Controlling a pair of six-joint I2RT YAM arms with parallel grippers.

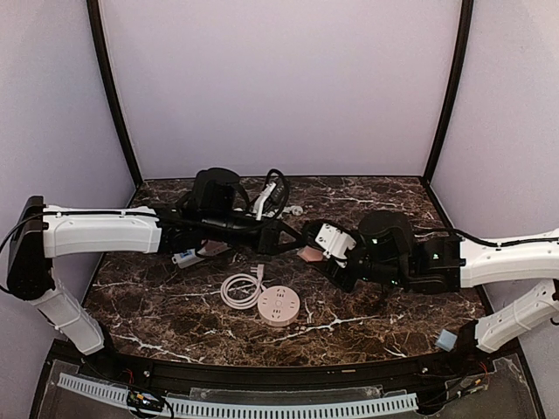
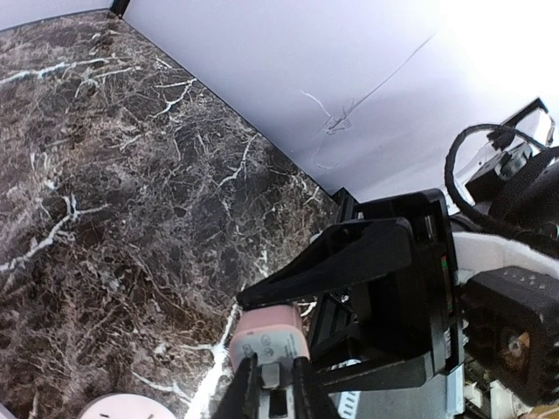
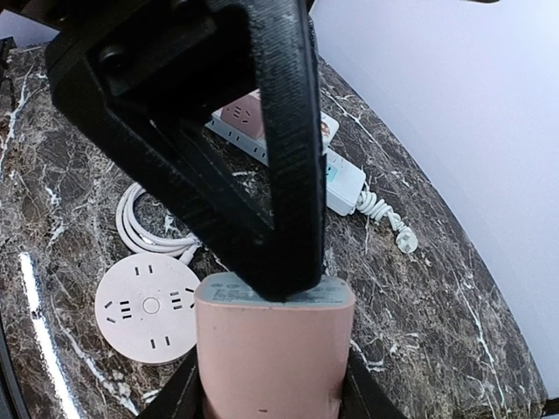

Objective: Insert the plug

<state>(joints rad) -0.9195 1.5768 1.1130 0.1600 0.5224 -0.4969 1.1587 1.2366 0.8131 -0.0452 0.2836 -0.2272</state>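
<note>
plug [image 3: 273,349], a pink block, hangs over the marble table [image 1: 376,323], pinched at its sides between the right claw's [image 3: 271,401] fingers. the left claw [image 2: 273,374] meets it from the opposite side, its fingers slightly apart and opening at the plug's free end. a white strip [image 3: 336,179] lies on the table partly under the left arm. a round white socket [image 1: 279,305] lies flat below both claws, toward the arm bases, with a coiled white cord [image 1: 240,291] just beside it, on the left claw's side.
</note>
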